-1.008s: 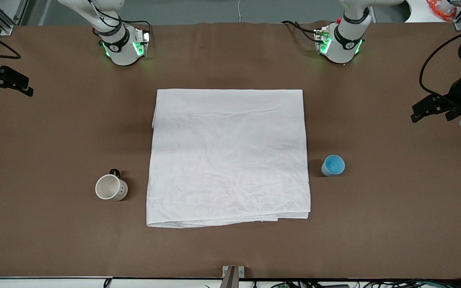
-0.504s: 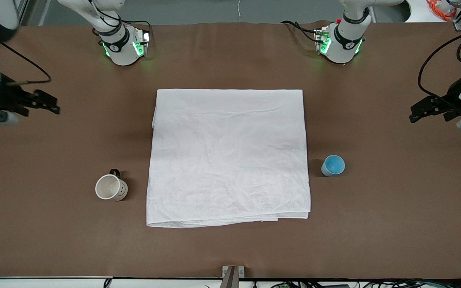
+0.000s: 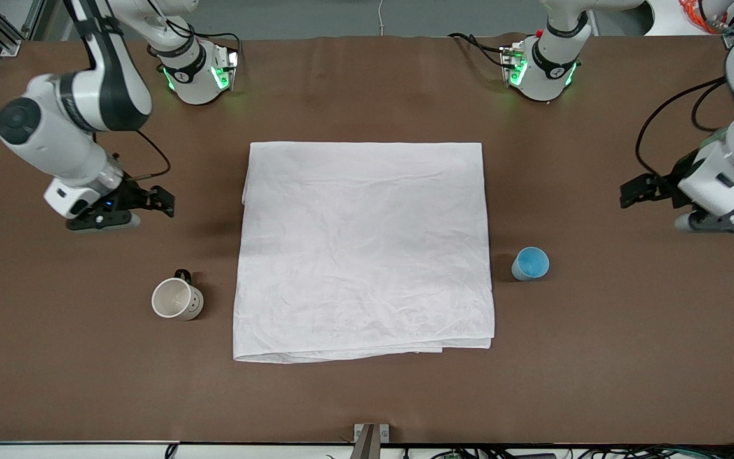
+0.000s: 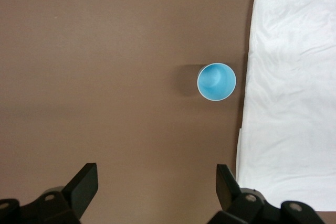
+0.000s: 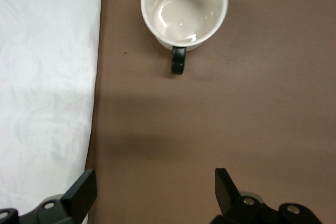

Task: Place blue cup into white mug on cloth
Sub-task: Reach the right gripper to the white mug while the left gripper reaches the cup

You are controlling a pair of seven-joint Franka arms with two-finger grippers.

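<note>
Moved: both arms have swung in over the counter (image 3: 367, 76) since half a second ago; cups and cloth lie as before.
White mug (image 3: 177, 298): upright on the bare counter near the right arm's end, nearest the front camera, beside the cloth (image 3: 364, 248).
Blue cup (image 3: 530, 263): upright, just beside the cloth, toward the left arm's end.
Right end effector (image 3: 164, 201): over bare counter, fingers wide, empty.
Left end effector (image 3: 631, 193): over bare counter, fingers wide, empty; arm partly cut off.
</note>
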